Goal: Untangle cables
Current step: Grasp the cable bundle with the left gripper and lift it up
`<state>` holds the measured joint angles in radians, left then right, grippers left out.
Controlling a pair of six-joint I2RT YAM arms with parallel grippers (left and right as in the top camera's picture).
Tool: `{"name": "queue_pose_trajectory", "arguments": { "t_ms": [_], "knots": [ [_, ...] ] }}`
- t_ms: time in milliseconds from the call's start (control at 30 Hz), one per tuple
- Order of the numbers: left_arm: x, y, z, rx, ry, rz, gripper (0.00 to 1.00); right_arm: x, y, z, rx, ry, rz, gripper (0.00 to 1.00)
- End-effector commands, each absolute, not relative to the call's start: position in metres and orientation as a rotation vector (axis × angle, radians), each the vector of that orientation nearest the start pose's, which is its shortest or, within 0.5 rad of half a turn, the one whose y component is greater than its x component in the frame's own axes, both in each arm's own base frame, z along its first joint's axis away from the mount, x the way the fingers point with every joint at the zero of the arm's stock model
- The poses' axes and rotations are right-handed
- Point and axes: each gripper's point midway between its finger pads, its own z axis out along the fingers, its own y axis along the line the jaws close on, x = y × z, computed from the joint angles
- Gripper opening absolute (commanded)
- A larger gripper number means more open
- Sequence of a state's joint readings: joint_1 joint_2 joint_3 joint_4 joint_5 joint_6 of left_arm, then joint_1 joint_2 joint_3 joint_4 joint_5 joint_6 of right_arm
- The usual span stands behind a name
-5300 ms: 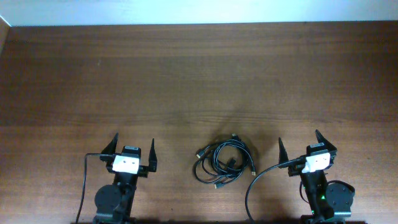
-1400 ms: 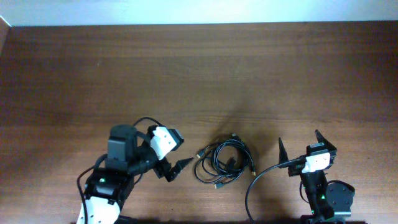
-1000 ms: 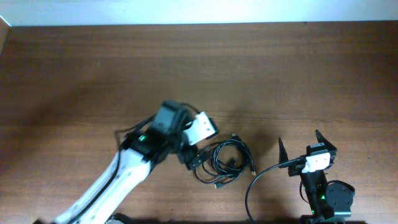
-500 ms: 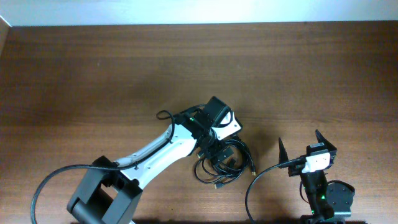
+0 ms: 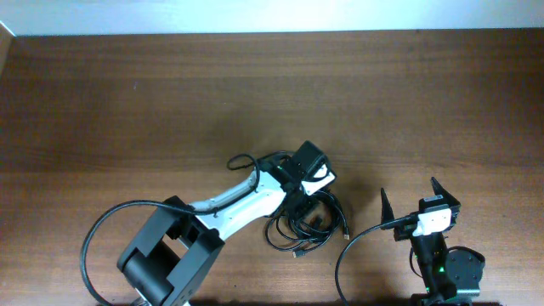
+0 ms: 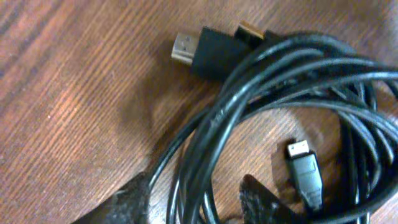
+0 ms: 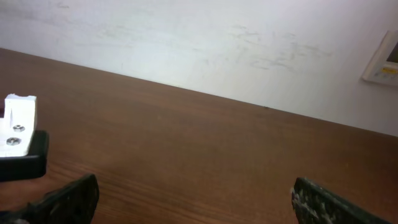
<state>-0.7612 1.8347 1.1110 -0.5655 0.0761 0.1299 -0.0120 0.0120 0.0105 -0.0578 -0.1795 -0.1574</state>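
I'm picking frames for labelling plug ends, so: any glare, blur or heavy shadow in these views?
Left wrist: sheen on the table at left, bright streaks along the cables, the left gripper's fingertips soft at the bottom edge; plug ends readable. Overhead: even light, faint shadows, the left arm covering part of the cables. Right wrist: evenly lit, slightly soft, no cables in view.

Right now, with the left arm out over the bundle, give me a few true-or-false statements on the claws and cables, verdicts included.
1. The thin black cables with metal-tipped plugs lie in one tangled bundle on the brown wooden table. True.
2. The right claw is shut on a cable. False: it is open, with nothing between its fingers.
3. The left claw is open, with cable strands between its fingers. True.
4. Every plug end is hidden. False: a black plug with a gold-coloured tip shows beside the strands.
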Motion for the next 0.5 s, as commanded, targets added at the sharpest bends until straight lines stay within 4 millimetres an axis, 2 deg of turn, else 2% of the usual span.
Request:
{"name": "queue_pose_trajectory", "arguments": {
  "t_ms": [0,33,100,167,200,300,467],
  "knots": [
    [0.273,-0.277,0.019,1.230,2.588,-0.226,0.30,0.243,0.032,0.159,-0.274,1.611,0.037,0.98],
    [0.273,-0.277,0.019,1.229,2.588,-0.228,0.18,0.243,0.032,0.159,-0.274,1.611,0.037,0.98],
    [0.275,-0.280,0.020,1.197,2.591,-0.241,0.06,0.243,0.032,0.159,-0.274,1.611,0.037,0.98],
    [0.276,-0.280,0.020,1.195,2.586,-0.236,0.04,0.243,0.032,0.159,-0.274,1.611,0.037,0.98],
    [0.276,-0.280,0.021,1.194,2.587,-0.238,0.00,0.243,0.032,0.159,-0.274,1.611,0.037,0.98],
    [0.283,-0.281,0.039,1.172,2.598,-0.218,0.00,0.243,0.032,0.159,-0.274,1.611,0.037,0.98],
    [0.314,-0.265,0.071,1.021,2.592,0.005,0.00,0.243,0.032,0.159,-0.274,1.611,0.037,0.98]
  ]
}}
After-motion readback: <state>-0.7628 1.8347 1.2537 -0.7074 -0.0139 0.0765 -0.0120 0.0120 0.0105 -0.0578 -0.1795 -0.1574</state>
